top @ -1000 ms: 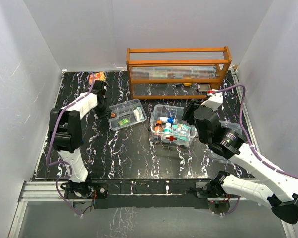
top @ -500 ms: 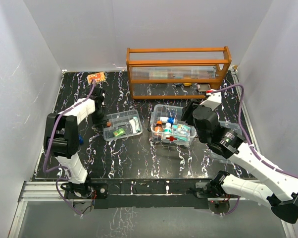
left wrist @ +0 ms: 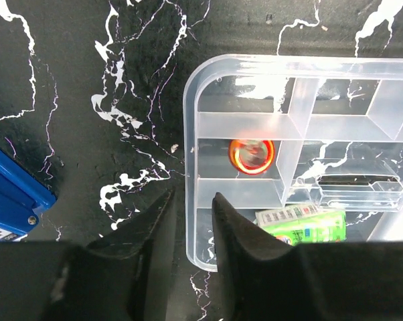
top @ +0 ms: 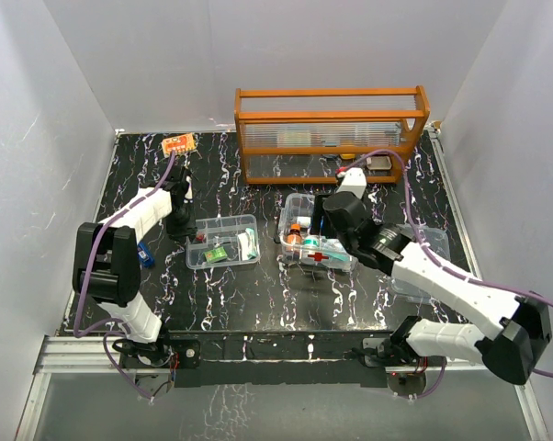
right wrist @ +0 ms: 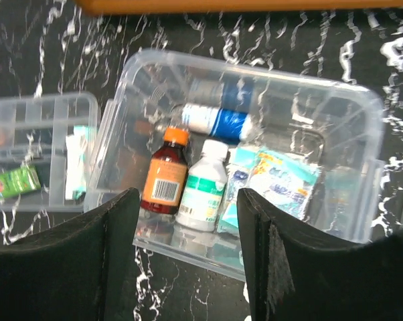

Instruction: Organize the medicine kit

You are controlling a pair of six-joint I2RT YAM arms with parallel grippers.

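1. A black counter with white streaks holds everything.
2. An orange rack stands at the back.
3. A clear box with a red cross sits in the middle. Small bottles and packs are inside.
4. A clear tray lies left of the box, not touching it. A green pack is in it.
5. The left fingers are by the tray's left end.
6. The right arm reaches over the box.
7. An orange packet lies at the back left.

We're seeing a black table with white veins, an orange rack, a clear box with a red cross, clear tray, brown bottle with orange cap.
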